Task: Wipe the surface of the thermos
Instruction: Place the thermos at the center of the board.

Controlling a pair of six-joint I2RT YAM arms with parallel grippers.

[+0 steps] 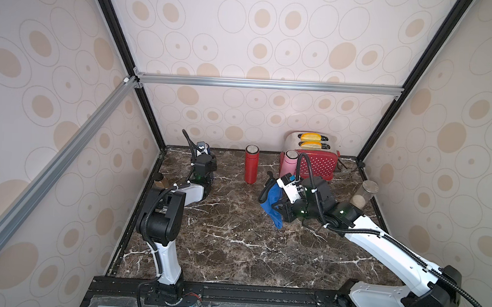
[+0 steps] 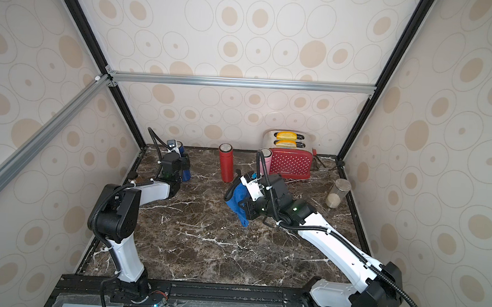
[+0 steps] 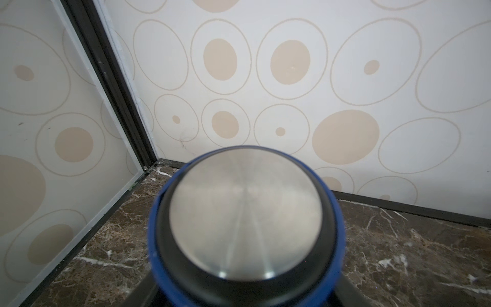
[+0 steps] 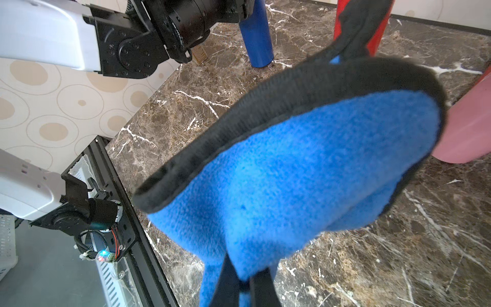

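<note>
A blue thermos [image 2: 186, 174] with a steel lid [image 3: 245, 212] stands upright in the back left corner of the marble table; its body also shows in the right wrist view [image 4: 257, 37]. My left gripper [image 2: 183, 163] is closed round its upper part, with a dark finger against each side of the thermos [image 3: 245, 297]. My right gripper [image 1: 279, 204] hovers mid-table, shut on a blue cloth [image 1: 274, 202] with black edging. The cloth [image 4: 292, 172] hangs from the pinched fingers [image 4: 228, 281], well to the right of the blue thermos and apart from it.
A red thermos [image 1: 251, 164] stands at the back centre. A pink one [image 1: 287, 164] stands in front of a red toaster [image 1: 317, 164] holding bread. A glass jar [image 1: 363, 195] sits by the right wall. Walls close in the back left corner.
</note>
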